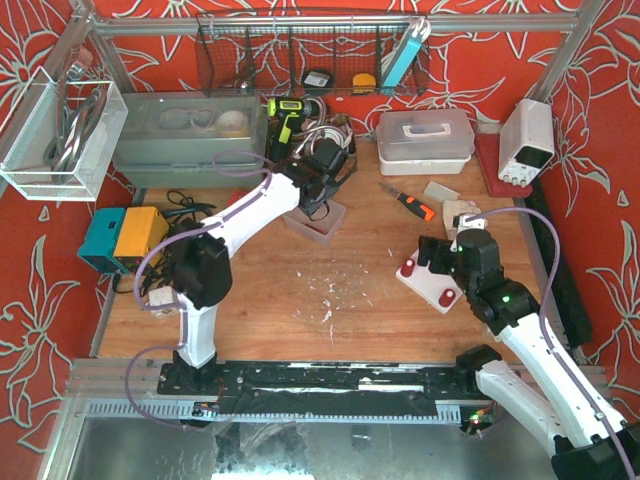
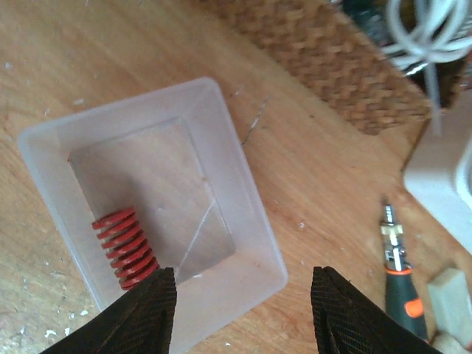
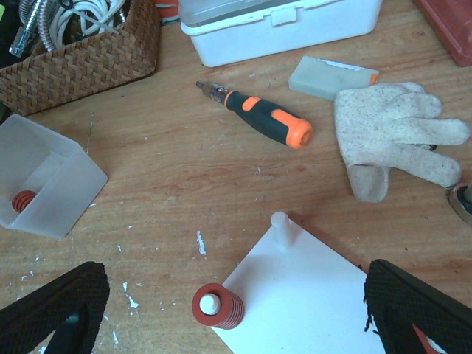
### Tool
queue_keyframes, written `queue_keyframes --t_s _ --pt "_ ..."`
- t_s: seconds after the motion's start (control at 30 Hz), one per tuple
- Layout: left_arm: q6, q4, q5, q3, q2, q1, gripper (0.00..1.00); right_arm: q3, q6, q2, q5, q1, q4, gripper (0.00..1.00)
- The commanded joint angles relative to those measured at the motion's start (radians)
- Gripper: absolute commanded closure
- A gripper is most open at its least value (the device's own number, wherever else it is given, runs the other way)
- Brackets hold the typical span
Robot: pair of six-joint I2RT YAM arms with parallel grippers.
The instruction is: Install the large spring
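Wooden table: red spring in plastic tub, likely stiff, light; grasp across coils. Left gripper, right gripper: spread, holding nothing.

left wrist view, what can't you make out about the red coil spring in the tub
- Red coil spring: its near end is hidden behind a black finger of the left pincer, so contact is unclear.
- Top view: the left arm covers part of the translucent plastic tub; no spring shows.

Workshop-style robot test bench, wooden table, screwdriver, work glove, bench power supply, aluminium frame
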Motion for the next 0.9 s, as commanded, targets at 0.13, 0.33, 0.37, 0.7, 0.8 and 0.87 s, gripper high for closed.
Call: queue_keyframes --t_s 0.13,0.33,0.37,0.7,0.8,0.87 --pt "-0.193 -0.394 0.174 0.297 0.269 0.067 0.48 -0.023 0.016 -0.030 0.032 0.014 0.014 0.04" --pt "-0.204 -0.494 0.218 0.472 0.419 0.111 0.51 -0.026 0.019 -0.044 0.039 0.019 0.015 0.03" --pt "-0.210 -0.494 0.223 0.471 0.426 0.119 0.51 -0.025 0.019 -0.046 0.040 0.019 0.014 0.03" --pt "-0.227 -0.552 0.299 0.475 0.482 0.157 0.52 -0.036 0.031 -0.009 0.052 0.028 0.036 0.01" --pt "-0.224 -0.558 0.335 0.493 0.501 0.161 0.52 -0.031 0.030 0.013 0.060 0.035 0.035 0.01" --pt "-0.223 -0.565 0.351 0.504 0.512 0.162 0.52 -0.033 0.029 0.017 0.066 0.038 0.037 0.01"
